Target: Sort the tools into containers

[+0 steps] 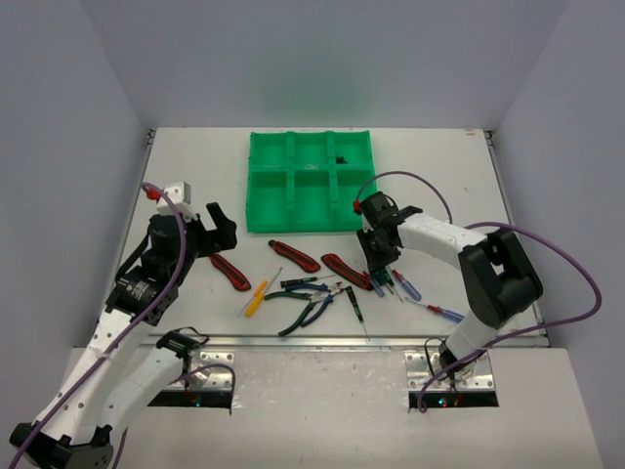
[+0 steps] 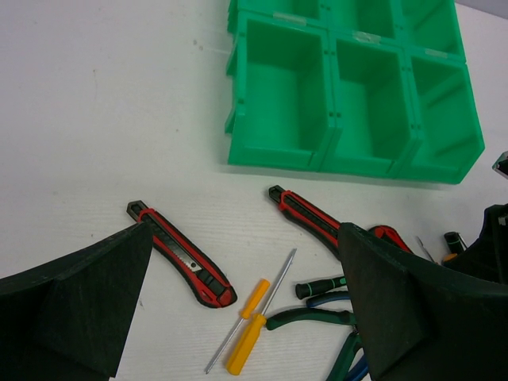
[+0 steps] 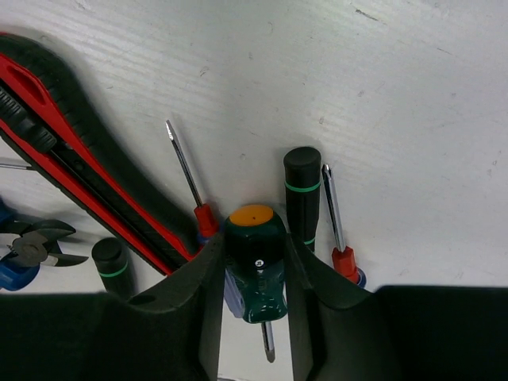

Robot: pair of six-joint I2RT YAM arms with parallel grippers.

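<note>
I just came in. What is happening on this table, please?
Two robot arms are sorting hand tools into a green tray. The right gripper is down among the small screwdrivers, its fingers closed around a green-handled screwdriver with an orange cap. The left gripper is open and empty, hovering near a red-and-black utility knife. The other tools lie on the table in front of the tray.

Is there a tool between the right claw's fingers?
Yes, the right claw holds a stubby green screwdriver with an orange cap, a finger pressed against each side.
</note>
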